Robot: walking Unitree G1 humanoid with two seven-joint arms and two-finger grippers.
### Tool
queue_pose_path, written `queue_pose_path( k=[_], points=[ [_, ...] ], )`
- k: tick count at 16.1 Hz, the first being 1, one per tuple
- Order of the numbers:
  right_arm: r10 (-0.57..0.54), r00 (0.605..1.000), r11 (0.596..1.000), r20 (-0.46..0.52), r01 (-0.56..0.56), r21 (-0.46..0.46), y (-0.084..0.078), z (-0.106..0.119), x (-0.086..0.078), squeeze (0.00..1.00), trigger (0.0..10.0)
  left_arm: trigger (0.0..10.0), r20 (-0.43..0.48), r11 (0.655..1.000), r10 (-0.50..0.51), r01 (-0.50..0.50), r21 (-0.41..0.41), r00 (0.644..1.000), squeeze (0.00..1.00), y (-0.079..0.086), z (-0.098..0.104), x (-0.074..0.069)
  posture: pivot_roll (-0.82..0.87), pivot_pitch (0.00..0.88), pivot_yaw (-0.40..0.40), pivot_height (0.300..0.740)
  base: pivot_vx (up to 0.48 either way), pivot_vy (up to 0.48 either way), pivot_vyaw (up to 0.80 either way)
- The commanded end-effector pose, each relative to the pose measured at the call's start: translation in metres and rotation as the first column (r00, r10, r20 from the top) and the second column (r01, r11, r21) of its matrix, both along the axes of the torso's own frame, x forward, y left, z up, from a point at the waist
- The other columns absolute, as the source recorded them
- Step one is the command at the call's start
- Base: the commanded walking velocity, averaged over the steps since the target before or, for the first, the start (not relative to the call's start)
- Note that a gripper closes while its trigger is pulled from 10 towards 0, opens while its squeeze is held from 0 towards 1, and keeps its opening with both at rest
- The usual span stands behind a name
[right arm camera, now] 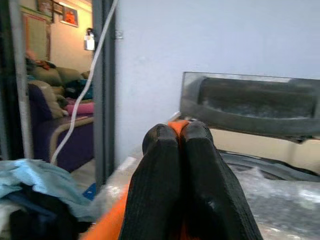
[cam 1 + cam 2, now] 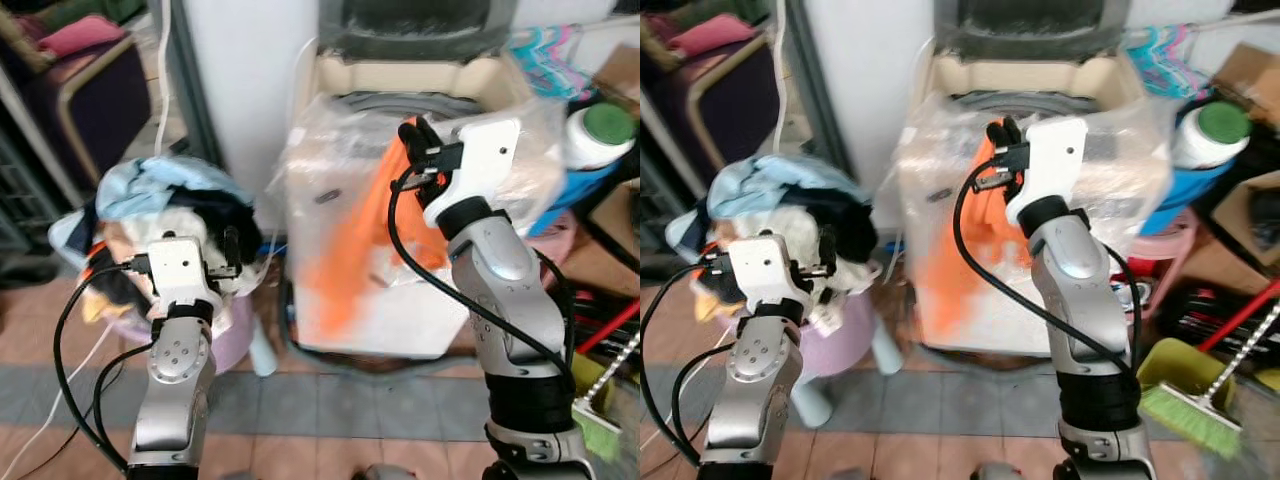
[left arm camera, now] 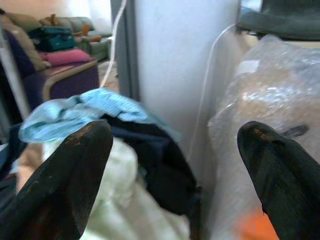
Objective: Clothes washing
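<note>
Right hand (image 2: 412, 136) pinching orange garment (image 2: 350, 250), hanging over washing machine (image 2: 340, 310), left hand (image 3: 175, 165) spread

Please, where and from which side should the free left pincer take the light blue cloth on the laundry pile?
Grip the raised fold of the light blue cloth, from above. It lies bunched on top of the pile in the laundry basket, and the left pincer, open, hovers beside it.

text: none legible | labels: none legible | brands, numbers, signs: none legible
</note>
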State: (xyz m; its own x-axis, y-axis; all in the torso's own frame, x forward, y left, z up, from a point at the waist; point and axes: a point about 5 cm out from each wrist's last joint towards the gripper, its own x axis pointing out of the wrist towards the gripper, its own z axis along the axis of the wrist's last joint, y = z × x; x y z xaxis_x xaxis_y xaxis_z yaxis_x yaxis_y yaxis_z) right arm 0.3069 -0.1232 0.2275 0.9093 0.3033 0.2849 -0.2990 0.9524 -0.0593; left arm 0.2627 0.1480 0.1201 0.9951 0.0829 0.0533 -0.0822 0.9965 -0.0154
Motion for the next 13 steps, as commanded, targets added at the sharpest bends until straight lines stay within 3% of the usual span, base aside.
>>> queue_pose_path(
  k=[1,4,6,9,11,13],
  points=[
    [0.003,0.999,1.000,0.054,-0.002,-0.007,0.003,0.011,0.002,0.00,10.0,10.0,0.025,1.000,-0.012,0.012,0.000,1.000,0.00,0.001,0.005,0.000,-0.03,0.000,0.036,0.740,0.480,0.000,0.00],
    [0.036,0.990,0.997,0.136,-0.027,-0.067,0.009,0.026,0.008,0.00,10.0,10.0,0.026,0.999,-0.038,0.038,-0.004,0.999,0.00,-0.004,0.004,0.001,-0.05,0.007,0.037,0.740,0.480,0.000,0.00],
    [0.121,0.969,0.980,0.217,-0.082,-0.179,0.018,0.039,0.013,0.00,10.0,10.0,0.024,0.999,-0.038,0.039,-0.011,0.999,0.00,-0.007,0.004,0.002,-0.05,0.011,0.036,0.740,0.480,0.000,0.00],
    [0.192,0.947,0.968,0.256,-0.139,-0.210,0.028,0.055,0.023,0.00,10.0,10.0,0.024,0.999,-0.042,0.042,-0.014,0.999,0.00,-0.009,0.005,0.001,-0.04,0.016,0.036,0.740,0.480,0.000,0.00],
    [0.219,0.930,0.961,0.295,-0.154,-0.230,0.034,0.077,0.037,0.00,10.0,10.0,0.017,0.999,-0.040,0.041,-0.011,0.999,0.00,-0.007,0.003,0.001,-0.04,0.018,0.035,0.740,0.480,0.000,0.00],
    [0.131,0.946,0.973,0.296,-0.065,-0.223,0.021,0.100,0.063,0.00,10.0,10.0,0.010,0.999,-0.040,0.040,-0.006,0.999,0.00,-0.008,0.003,0.002,-0.04,0.016,0.033,0.740,0.426,0.000,0.00]
  ],
)
